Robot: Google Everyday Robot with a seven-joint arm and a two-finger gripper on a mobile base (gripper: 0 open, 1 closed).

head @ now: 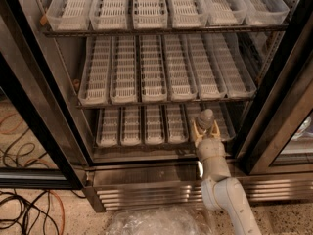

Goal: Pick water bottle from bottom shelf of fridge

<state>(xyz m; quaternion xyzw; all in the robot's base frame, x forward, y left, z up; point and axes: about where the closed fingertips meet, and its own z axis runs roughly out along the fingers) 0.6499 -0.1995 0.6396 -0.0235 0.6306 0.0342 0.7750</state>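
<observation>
Gripper [205, 127] clamps the water bottle [205, 115] on the bottom shelf [146, 126] of the fridge [146, 174].

The floor [281, 214] is pale and speckled, terrazzo perhaps. Black and orange cables [29, 212] sprawl over it at the left, and a crumpled sheet of clear plastic [151, 223] lies at the near edge. The gripper [205, 129] is at the front of the bottom shelf [146, 126], right of middle.

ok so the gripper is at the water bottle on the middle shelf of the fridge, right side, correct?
Wrong shelf. The camera view shows the gripper at the water bottle on the bottom shelf of the fridge, right side.
</observation>
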